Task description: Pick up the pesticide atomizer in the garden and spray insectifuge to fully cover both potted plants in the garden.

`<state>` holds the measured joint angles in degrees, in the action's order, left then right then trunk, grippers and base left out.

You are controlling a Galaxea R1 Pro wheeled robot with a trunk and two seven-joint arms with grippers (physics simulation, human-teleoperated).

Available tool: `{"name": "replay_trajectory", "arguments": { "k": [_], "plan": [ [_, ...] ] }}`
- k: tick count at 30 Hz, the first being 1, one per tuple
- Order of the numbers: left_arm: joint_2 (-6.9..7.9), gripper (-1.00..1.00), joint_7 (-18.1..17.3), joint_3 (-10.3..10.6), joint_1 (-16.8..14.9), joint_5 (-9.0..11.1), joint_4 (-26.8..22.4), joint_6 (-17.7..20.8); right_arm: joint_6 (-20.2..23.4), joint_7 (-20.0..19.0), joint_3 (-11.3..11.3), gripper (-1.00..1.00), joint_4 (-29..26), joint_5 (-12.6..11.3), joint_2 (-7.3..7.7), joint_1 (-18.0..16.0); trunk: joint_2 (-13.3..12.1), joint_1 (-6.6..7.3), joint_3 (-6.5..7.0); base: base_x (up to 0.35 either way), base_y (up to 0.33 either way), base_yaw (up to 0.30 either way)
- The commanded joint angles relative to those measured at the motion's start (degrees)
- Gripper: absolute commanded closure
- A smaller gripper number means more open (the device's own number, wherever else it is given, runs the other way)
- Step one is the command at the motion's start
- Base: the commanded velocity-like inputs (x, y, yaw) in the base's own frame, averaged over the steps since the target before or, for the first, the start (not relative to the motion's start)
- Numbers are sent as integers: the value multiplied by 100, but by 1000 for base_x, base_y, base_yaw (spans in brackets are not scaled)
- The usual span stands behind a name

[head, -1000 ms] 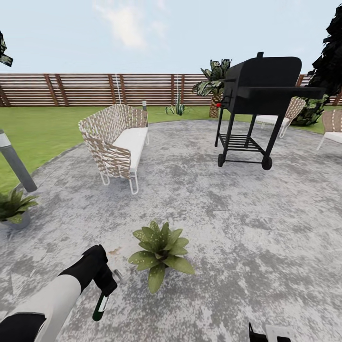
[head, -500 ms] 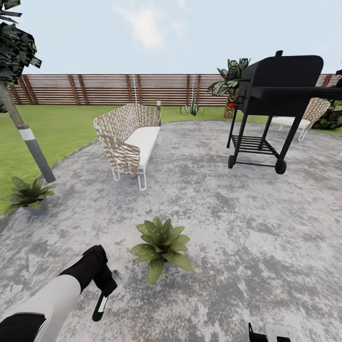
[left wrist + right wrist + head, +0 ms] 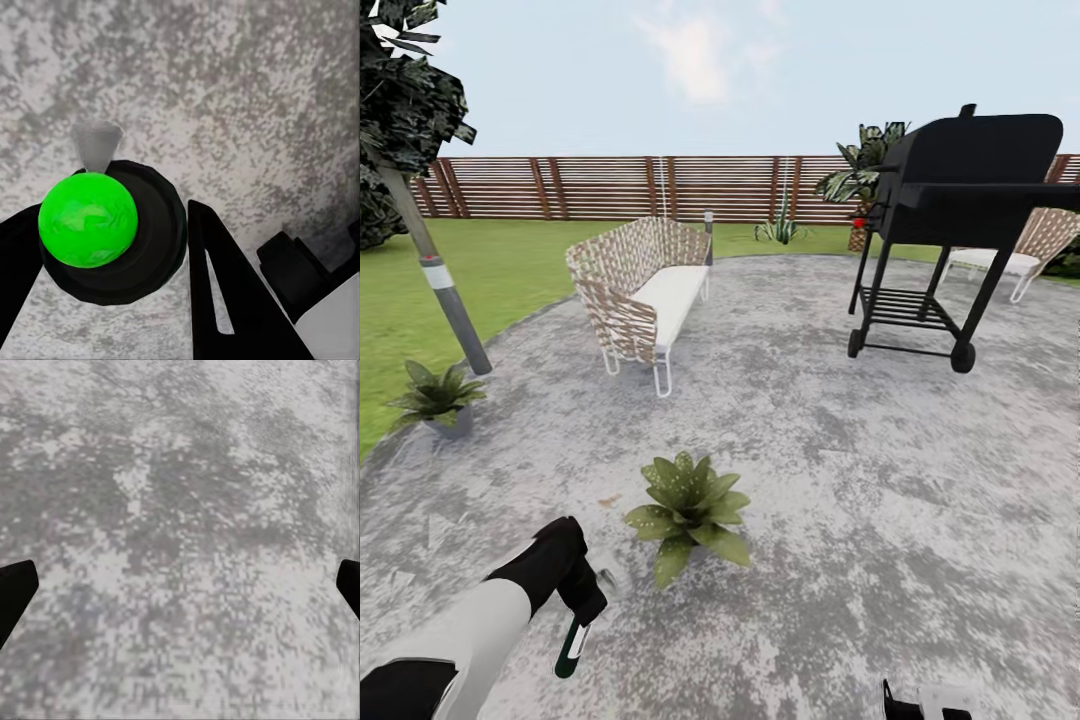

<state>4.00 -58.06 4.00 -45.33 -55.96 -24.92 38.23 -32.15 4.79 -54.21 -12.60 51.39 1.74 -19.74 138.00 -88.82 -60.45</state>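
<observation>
grey stone patio (image 3: pixel 840 470) spreads across the garden, with lawn (image 3: pixel 510 270) and a slatted fence (image 3: pixel 610 187) behind. left gripper (image 3: pixel 582 600) is clamped on the spray bottle (image 3: pixel 571 648), which hangs down just beside the nearer potted plant (image 3: pixel 687 508). second potted plant (image 3: pixel 436 397) sits at the patio edge by a grey lamp post (image 3: pixel 455 310). right gripper (image 3: pixel 180 585) has its fingers spread wide over bare stone. a wicker sofa (image 3: pixel 643 293) and black grill (image 3: pixel 950 215) stand further back.

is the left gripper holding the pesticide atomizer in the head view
Yes, the left gripper is closed around the pesticide atomizer, whose dark-green body hangs below it over the stone patio.
</observation>
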Motion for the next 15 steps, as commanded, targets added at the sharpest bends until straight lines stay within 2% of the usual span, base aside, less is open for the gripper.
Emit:
{"name": "replay_trajectory", "arguments": {
  "k": [1,5,8,15],
  "plan": [
    [4,100,-39,31,-2,-11,-8,45,-20,39,-25,-100,12,62,1,-6,2,0,-5,74,-271,58],
    [4,100,-39,31,88,-8,-10,45,-20,39,-26,-100,12,64,1,-5,2,0,-5,76,-271,219],
    [4,100,108,31,188,-9,-5,45,-20,39,-21,-100,12,65,1,-5,2,0,-5,77,-250,271],
    [4,100,203,31,208,126,132,45,-20,39,-21,-100,12,65,1,-4,2,0,-5,83,-145,271]
  ]
}}
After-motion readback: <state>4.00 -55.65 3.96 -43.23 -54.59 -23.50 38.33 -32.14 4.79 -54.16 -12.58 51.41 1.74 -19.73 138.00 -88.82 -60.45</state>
